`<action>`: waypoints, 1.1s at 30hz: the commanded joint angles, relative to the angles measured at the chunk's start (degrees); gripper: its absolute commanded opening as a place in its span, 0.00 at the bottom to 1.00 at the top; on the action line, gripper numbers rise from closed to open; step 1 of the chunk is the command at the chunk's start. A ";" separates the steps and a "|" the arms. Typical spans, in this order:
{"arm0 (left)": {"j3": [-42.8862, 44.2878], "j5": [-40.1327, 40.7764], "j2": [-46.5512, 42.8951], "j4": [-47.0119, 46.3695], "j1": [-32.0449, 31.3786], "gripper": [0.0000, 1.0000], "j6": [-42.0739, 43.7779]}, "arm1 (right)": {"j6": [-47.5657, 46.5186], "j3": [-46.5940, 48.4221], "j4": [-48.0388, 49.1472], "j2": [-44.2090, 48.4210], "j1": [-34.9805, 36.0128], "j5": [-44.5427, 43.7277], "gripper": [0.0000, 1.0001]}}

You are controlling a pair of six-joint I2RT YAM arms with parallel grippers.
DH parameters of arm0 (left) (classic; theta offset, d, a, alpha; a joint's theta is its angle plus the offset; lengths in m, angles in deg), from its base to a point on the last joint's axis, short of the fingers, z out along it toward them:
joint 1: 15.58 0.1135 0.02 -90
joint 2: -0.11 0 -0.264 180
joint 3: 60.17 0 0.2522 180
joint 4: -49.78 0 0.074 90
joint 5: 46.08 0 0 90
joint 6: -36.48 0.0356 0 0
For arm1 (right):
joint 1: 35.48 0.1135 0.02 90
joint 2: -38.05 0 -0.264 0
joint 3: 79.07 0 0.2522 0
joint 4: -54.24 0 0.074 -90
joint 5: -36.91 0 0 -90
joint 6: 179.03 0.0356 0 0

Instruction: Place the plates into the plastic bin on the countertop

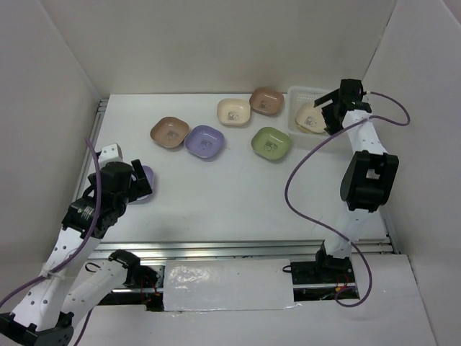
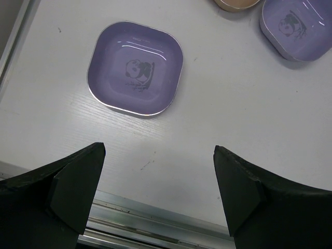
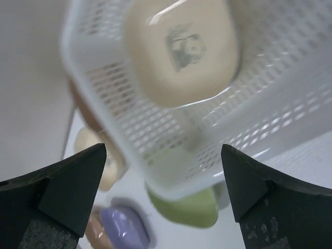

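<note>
At the far right corner of the surface [image 1: 238, 202], the plastic bin [image 1: 301, 92] is holding one cream plate [image 3: 181, 46]. The right tool [image 3: 163, 150] is hanging above it, jaws spread wide with nothing between them. Near the left edge, the left tool [image 2: 159, 149] is hovering just short of a lilac plate [image 2: 136, 67], its jaws also wide and empty. Between the arms, a brown plate [image 1: 169, 132], a second lilac plate [image 1: 204, 141], a second cream plate [image 1: 233, 112], a second brown plate [image 1: 267, 100] and a green plate [image 1: 271, 143] are lying loose.
</note>
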 commanded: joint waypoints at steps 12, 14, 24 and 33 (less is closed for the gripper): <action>0.98 -0.29 -0.69 -1.93 0.21 0.99 0.71 | -0.39 -39.03 13.13 32.27 23.71 -15.84 0.98; 0.89 -0.46 -1.13 -2.11 0.21 0.99 0.88 | 1.83 -43.37 16.66 33.17 24.94 -16.37 0.97; 0.63 -0.99 -2.71 -2.63 0.21 0.99 1.23 | 3.42 -35.68 17.91 16.13 22.31 -13.74 0.94; 0.45 -1.70 -3.68 -2.90 0.21 0.99 1.50 | 5.71 -22.48 7.62 1.53 21.78 -14.09 0.81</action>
